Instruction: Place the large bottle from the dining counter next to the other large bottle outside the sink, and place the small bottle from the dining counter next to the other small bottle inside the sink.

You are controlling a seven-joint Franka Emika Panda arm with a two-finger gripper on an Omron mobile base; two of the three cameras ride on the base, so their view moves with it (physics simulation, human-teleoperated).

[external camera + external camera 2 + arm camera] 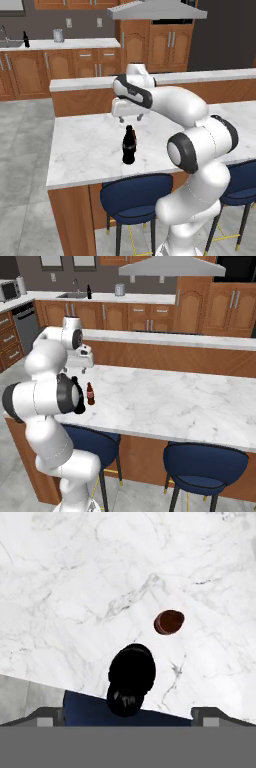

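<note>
The dining counter (85, 145) is smooth, grey-veined white marble on a brown wood base. The large bottle (129, 146) looks like glossy dark glass. Stools (136, 197) have matt navy upholstery.

We see even, bright, flat rendered light (no glare), soft blur throughout, and faint shadows on the white-grey marble counter slab (85, 145) mid-frame.

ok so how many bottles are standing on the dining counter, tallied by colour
black bottle: 1
brown bottle: 1
total: 2
</note>
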